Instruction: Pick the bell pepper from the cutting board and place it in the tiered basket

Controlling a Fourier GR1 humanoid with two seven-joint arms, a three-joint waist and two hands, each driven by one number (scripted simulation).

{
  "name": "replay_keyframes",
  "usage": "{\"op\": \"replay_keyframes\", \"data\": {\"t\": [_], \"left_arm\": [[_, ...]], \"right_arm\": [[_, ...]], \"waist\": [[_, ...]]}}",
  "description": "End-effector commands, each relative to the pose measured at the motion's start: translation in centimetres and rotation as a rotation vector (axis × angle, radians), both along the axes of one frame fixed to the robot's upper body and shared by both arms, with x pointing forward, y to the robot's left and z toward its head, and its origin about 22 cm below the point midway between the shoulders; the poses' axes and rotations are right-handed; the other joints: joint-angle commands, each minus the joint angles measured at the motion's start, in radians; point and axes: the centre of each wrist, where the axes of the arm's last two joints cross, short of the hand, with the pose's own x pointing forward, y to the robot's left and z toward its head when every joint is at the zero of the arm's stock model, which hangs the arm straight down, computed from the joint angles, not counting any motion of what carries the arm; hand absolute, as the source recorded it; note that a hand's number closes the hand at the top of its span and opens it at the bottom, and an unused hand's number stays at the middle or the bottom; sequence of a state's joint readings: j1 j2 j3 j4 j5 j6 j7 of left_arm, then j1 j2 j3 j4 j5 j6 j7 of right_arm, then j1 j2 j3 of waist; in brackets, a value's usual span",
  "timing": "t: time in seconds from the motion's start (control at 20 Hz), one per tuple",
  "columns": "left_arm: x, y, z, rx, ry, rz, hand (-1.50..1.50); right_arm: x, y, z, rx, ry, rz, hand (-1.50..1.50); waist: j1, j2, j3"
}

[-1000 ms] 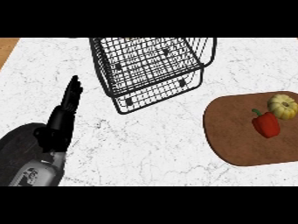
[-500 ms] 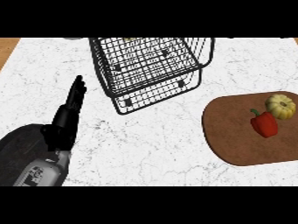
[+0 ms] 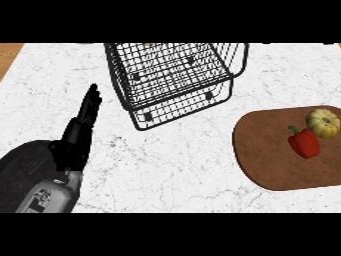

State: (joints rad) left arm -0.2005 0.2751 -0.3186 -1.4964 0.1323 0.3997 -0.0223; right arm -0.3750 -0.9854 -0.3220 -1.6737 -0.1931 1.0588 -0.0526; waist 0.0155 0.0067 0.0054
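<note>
The red bell pepper [image 3: 304,143] lies on the brown cutting board [image 3: 269,165], at the right side of the white surface [image 3: 180,165]; a small yellow pumpkin [image 3: 324,123] sits just beside it on the board; the black wire basket [image 3: 174,75] stands at the back, apart from the board; the left hand [image 3: 81,126] is open, fingers straight, left of the basket, holding nothing.
</note>
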Motion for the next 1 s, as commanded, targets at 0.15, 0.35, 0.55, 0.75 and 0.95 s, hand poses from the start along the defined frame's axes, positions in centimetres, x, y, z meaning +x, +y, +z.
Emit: {"op": "replay_keyframes", "data": {"t": [0.15,0.35,0.55,0.75,0.95], "left_arm": [[-1.1,0.1,-0.9,0.004,0.016,0.016,0.00],[0.3,0.8,0.3,0.013,-0.002,0.034,0.00],[1.1,-0.3,0.1,0.004,0.000,0.014,0.00],[-0.1,-0.6,-0.7,0.009,0.015,0.026,0.00],[-1.1,0.2,0.4,0.018,0.006,0.005,0.00]], "right_arm": [[-0.7,1.0,-2.4,-0.107,0.019,0.143,-1.50],[-0.4,1.7,-3.3,-0.210,0.049,0.145,-1.50],[0.5,1.3,-4.3,-0.293,0.037,0.110,-1.50],[-0.2,-0.6,-5.8,-0.318,0.074,0.108,-1.50],[0.5,-0.6,-7.3,-0.397,0.037,0.090,-1.50]], "waist": [[-0.007,-0.004,-0.002],[-0.008,-0.003,-0.003],[-0.007,-0.001,-0.004],[-0.014,-0.005,-0.004],[-0.003,-0.006,-0.004]]}}
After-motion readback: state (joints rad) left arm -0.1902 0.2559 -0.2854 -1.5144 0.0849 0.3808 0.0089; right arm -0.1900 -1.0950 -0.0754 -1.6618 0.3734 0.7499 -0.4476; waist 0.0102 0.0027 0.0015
